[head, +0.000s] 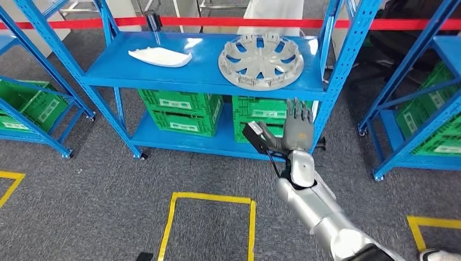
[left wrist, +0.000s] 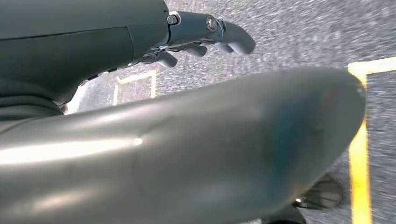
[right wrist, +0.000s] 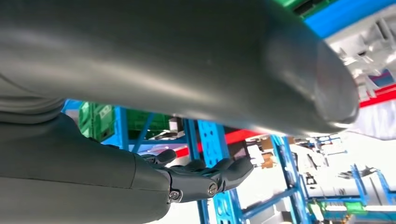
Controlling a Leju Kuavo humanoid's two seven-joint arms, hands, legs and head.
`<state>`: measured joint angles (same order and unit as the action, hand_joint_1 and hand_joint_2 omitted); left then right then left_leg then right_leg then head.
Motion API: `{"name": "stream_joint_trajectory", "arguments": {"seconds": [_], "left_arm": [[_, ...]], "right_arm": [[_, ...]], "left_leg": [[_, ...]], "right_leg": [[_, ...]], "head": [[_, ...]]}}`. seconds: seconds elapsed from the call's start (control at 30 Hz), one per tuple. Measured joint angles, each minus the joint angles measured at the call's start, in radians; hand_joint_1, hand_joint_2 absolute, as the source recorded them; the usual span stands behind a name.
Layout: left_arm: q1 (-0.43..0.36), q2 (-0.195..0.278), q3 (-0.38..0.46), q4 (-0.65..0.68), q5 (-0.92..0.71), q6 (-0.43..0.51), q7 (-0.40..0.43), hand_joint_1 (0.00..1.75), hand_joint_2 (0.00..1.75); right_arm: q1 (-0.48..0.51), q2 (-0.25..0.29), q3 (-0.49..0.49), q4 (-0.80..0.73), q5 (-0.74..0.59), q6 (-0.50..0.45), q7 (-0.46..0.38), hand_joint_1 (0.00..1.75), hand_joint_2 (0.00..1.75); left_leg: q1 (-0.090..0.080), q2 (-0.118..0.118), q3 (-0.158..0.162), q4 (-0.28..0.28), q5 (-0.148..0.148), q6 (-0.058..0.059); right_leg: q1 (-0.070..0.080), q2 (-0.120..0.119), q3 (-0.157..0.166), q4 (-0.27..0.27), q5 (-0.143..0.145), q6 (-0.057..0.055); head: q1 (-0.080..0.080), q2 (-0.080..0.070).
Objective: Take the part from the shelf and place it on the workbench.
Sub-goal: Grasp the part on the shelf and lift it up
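Seemingly light, rigid and slick, the silver wheel cover [head: 261, 60] on the shelf [head: 206, 76] looked best gripped by its rim, while the right hand [head: 296, 130] hovered below, fingers spread and empty.

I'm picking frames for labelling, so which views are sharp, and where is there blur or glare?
Head view: sharp, evenly lit, with sheen on the blue metal shelf beside the round silver wheel cover. Left wrist view: floor motion-blurred, the robot's left hand soft. Right wrist view: background overexposed white, the right hand dark against it.
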<state>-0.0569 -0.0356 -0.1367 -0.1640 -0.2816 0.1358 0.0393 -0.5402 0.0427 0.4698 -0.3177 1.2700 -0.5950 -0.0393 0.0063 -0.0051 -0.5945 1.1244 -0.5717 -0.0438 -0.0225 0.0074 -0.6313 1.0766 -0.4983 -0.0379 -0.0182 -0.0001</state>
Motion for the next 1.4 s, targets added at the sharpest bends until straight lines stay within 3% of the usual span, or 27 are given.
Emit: {"name": "stream_joint_trajectory", "arguments": {"seconds": [0.07,0.1,0.13,0.17,0.23,0.3,0.37,0.47,0.5,0.6,0.63,0.67,0.73,0.8,0.97,1.03,1.1,1.13,1.17,1.23,1.3,1.4], "left_arm": [[0.0,-0.001,0.002,0.0,0.0,0.0,0.0,0.0,0.0],[0.001,-0.001,0.003,0.0,0.0,0.0,0.0,0.0,0.0],[0.003,-0.001,0.004,0.001,0.0,0.0,0.0,0.0,0.0],[0.004,-0.001,0.004,0.001,0.0,0.0,0.0,0.0,0.0],[0.004,0.0,0.005,0.001,0.0,0.0,0.0,0.0,0.0],[0.004,0.001,0.005,0.002,0.0,0.0,0.0,0.0,0.0],[0.004,0.002,0.005,0.003,0.0,0.0,0.0,0.0,0.0],[0.003,0.002,0.006,0.001,0.0,0.0,0.0,0.0,0.0],[0.003,0.001,0.007,0.0,-0.001,0.0,0.0,0.0,0.0],[0.002,-0.001,0.01,0.0,-0.002,0.0,0.0,0.0,0.0],[0.003,-0.002,0.01,0.0,-0.002,0.0,0.0,0.0,0.0],[0.004,-0.002,0.011,0.0,-0.003,0.0,0.001,0.0,0.0],[0.003,-0.003,0.012,0.0,-0.005,0.0,0.002,0.0,0.0],[-0.001,-0.002,0.013,0.0,-0.008,0.0,0.003,0.0,0.0],[-0.006,-0.002,0.013,0.0,-0.016,-0.002,0.004,0.0,0.0],[-0.009,-0.003,0.013,0.0,-0.019,-0.005,0.003,0.0,0.0],[-0.01,-0.003,0.013,0.0,-0.021,-0.009,0.003,0.0,0.0],[-0.009,-0.003,0.013,0.0,-0.022,-0.011,0.003,0.0,0.0],[-0.009,-0.003,0.013,0.0,-0.023,-0.012,0.004,0.0,0.0],[-0.01,-0.003,0.013,0.0,-0.025,-0.013,0.004,0.0,0.0],[-0.011,-0.002,0.013,0.0,-0.027,-0.013,0.004,0.0,0.0],[-0.014,0.0,0.013,0.0,-0.03,-0.013,0.005,0.0,0.0]], "right_arm": [[0.0,0.0,0.0,0.0,0.002,0.0,0.0,0.0,0.0],[0.001,0.0,0.0,0.0,0.003,0.0,0.0,0.0,0.0],[0.001,0.0,0.0,0.0,0.004,0.0,0.0,0.0,0.0],[0.001,0.0,0.0,0.0,0.004,0.0,0.0,0.0,0.0],[0.001,0.0,0.0,-0.001,0.004,0.0,0.001,0.0,0.0],[0.001,0.002,0.0,-0.002,0.004,0.0,0.0,0.0,0.0],[0.001,0.003,0.0,-0.002,0.004,0.0,0.001,0.0,0.0],[-0.001,0.002,0.0,-0.005,0.005,-0.001,-0.001,0.0,0.0],[-0.002,0.002,0.0,-0.005,0.005,0.0,-0.002,0.0,0.0],[0.0,0.002,0.0,-0.005,0.004,0.003,-0.003,0.0,0.0],[0.002,0.001,0.0,-0.005,0.004,0.003,-0.004,0.0,0.0],[0.002,0.001,0.0,-0.005,0.004,0.003,-0.004,0.0,0.0],[0.001,0.001,0.0,-0.005,0.004,0.0,-0.005,0.0,0.0],[-0.001,0.002,0.0,-0.005,0.005,-0.001,-0.006,0.0,0.0],[-0.002,0.003,-0.004,-0.009,0.006,-0.007,-0.01,0.0,0.0],[-0.003,0.004,-0.006,-0.011,0.007,-0.01,-0.013,0.0,0.0],[-0.002,0.005,-0.006,-0.012,0.007,-0.011,-0.014,0.0,0.0],[-0.002,0.005,-0.007,-0.012,0.007,-0.011,-0.016,0.0,0.0],[-0.001,0.005,-0.007,-0.012,0.007,-0.011,-0.017,0.0,0.0],[-0.001,0.006,-0.007,-0.014,0.007,-0.011,-0.022,0.0,0.0],[-0.003,0.01,-0.007,-0.018,0.007,-0.013,-0.025,0.0,0.0],[-0.004,0.012,-0.007,-0.02,0.007,-0.014,-0.027,0.0,0.0]], "left_leg": [[0.002,0.001,-0.074,0.132,-0.047,-0.008],[0.002,0.001,-0.107,0.182,-0.054,-0.009],[0.002,0.001,-0.125,0.196,-0.04,-0.007],[0.002,0.001,-0.125,0.171,-0.004,-0.003],[-0.003,0.0,-0.083,0.044,0.088,0.013],[-0.012,0.0,-0.044,-0.051,0.133,0.031],[-0.018,0.001,-0.032,-0.079,0.126,0.045],[-0.009,0.003,-0.005,-0.126,0.122,0.053],[-0.006,0.004,0.004,-0.136,0.122,0.054],[-0.006,0.002,0.016,-0.136,0.11,0.059],[-0.005,0.001,0.019,-0.132,0.103,0.058],[-0.004,0.0,0.024,-0.126,0.094,0.055],[0.0,-0.002,0.035,-0.108,0.071,0.045],[-0.001,-0.002,0.034,-0.085,0.05,0.032],[-0.003,0.0,0.024,-0.059,0.028,0.011],[0.0,0.001,-0.022,0.035,-0.01,-0.001],[0.002,0.002,-0.097,0.163,-0.047,-0.007],[0.002,0.002,-0.126,0.198,-0.043,-0.007],[0.002,0.002,-0.138,0.196,-0.019,-0.004],[-0.001,0.001,-0.111,0.089,0.074,0.009],[-0.008,0.001,-0.062,-0.027,0.131,0.026],[-0.015,0.001,-0.035,-0.084,0.126,0.041]], "right_leg": [[0.0,-0.001,0.011,-0.001,-0.009,-0.006],[0.0,0.0,0.017,-0.001,-0.014,-0.007],[0.001,0.001,0.024,-0.001,-0.019,-0.007],[0.002,0.002,0.033,-0.002,-0.025,-0.006],[0.003,0.004,0.053,-0.005,-0.037,-0.003],[0.003,0.006,0.063,-0.012,-0.043,0.004],[0.003,0.006,0.065,-0.023,-0.042,0.015],[0.007,0.002,0.058,-0.011,-0.056,0.029],[0.008,0.0,0.038,0.028,-0.074,0.031],[0.008,-0.001,-0.07,0.209,-0.131,0.036],[0.007,-0.001,-0.095,0.235,-0.123,0.038],[0.006,-0.001,-0.101,0.224,-0.095,0.041],[0.003,-0.004,-0.069,0.118,-0.011,0.046],[0.003,-0.005,-0.033,0.032,0.023,0.042],[0.002,0.0,-0.018,0.012,0.002,0.009],[-0.001,0.0,-0.004,0.007,-0.004,0.0],[-0.001,-0.001,0.009,0.006,-0.012,-0.005],[-0.001,-0.001,0.015,0.006,-0.017,-0.005],[0.0,0.0,0.023,0.006,-0.023,-0.004],[0.001,0.002,0.043,0.004,-0.034,-0.002],[0.003,0.004,0.059,-0.002,-0.043,0.004],[0.003,0.005,0.064,-0.017,-0.044,0.02]], "head": [[-0.003,0.0],[-0.003,0.0],[-0.003,0.0],[-0.003,0.0],[-0.003,0.0],[-0.003,0.0],[-0.004,0.0],[-0.001,0.0],[0.001,0.0],[0.004,0.0],[0.005,0.0],[0.006,0.0],[0.008,0.0],[0.011,0.0],[0.006,0.0],[0.004,0.0],[0.002,0.0],[0.002,0.0],[0.002,0.0],[0.001,0.0],[0.001,0.0],[0.0,0.0]]}}
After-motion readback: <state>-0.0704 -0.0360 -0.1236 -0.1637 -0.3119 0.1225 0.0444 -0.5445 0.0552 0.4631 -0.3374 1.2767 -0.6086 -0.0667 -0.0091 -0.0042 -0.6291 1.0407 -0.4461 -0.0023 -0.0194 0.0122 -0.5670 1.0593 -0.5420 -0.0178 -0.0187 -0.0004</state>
